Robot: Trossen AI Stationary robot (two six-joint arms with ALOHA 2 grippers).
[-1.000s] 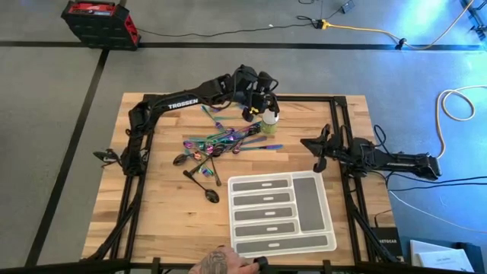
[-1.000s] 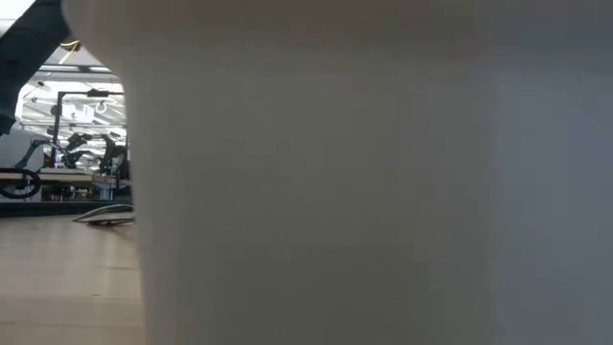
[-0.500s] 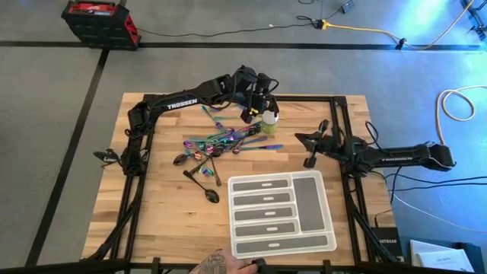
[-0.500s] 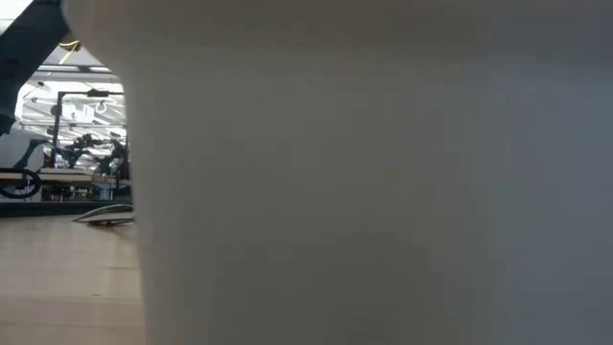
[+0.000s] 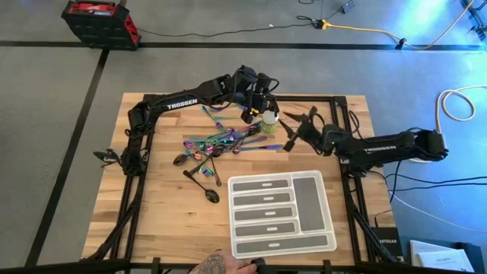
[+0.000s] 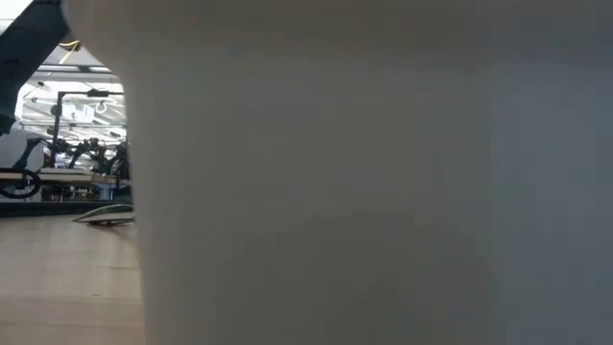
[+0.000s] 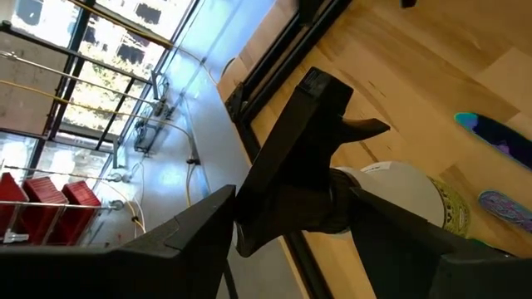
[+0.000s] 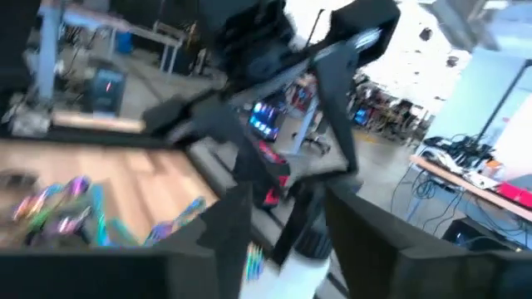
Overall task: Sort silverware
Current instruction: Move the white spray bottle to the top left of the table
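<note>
Gripper work at the far tabletop edge: both of mine now meet at the spray bottle, silverware untouched.

Silverware (image 5: 217, 148) lies heaped mid-tabletop (image 5: 160, 205), with dark spoons (image 5: 205, 186) nearer the empty tray (image 5: 323, 221). My right gripper (image 5: 291, 135) has swung in from the right edge over the past second and now hangs just beside the spray bottle (image 5: 269, 122), fingers spread, holding nothing. My left gripper (image 5: 255, 106) stays at the bottle's top; its fingers straddle the nozzle in its wrist view, contact unclear. I judge the bottle gets cleared first; sorting hasn't begun.
</note>
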